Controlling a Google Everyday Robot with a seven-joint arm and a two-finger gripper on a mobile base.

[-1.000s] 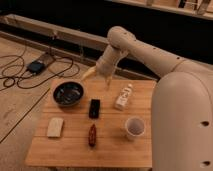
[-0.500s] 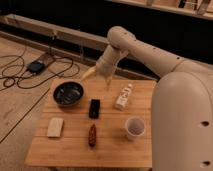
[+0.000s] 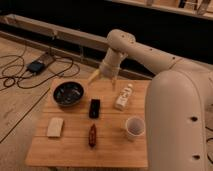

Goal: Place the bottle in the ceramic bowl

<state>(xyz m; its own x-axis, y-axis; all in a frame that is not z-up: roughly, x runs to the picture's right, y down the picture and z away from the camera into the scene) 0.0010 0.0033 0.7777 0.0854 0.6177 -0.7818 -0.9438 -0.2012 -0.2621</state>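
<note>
The white bottle (image 3: 124,96) lies on its side on the wooden table (image 3: 75,147), right of centre toward the back. The black ceramic bowl (image 3: 68,93) sits at the table's back left. My gripper (image 3: 103,79) hangs above the table's back edge, between the bowl and the bottle, a little left of and above the bottle. It holds nothing and touches neither.
A white round cup (image 3: 134,128) stands at the right. A flat black object (image 3: 94,108) lies at the centre, a dark red-brown oblong object (image 3: 92,135) in front of it, and a pale block (image 3: 55,127) at the front left. Cables and a box (image 3: 36,66) lie on the floor to the left.
</note>
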